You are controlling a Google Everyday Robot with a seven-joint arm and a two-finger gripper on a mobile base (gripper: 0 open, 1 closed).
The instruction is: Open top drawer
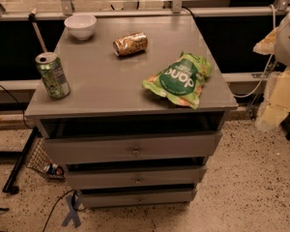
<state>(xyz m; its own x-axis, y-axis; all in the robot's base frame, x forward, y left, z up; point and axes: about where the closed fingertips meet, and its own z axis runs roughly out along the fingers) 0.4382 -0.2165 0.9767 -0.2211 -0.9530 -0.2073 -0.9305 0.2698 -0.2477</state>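
Lower drawers [135, 180]: two narrower grey fronts, nearest the floor.
Top drawer [96, 149]: widest front, brass knob [135, 152] centred, just under the cabinet top, dark gap above.
Cabinet top [101, 76]: green can [52, 75] left, chip bag [180, 79] right, tipped can [130, 43] and white bowl [80, 25] behind.
Gripper [286, 33]: pale shape at right edge, well apart from the drawer; opening cannot be told.

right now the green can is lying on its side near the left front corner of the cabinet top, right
Not quite. In the camera view the green can stands upright near the left front corner of the cabinet top. The gripper is partly in view at the right edge.
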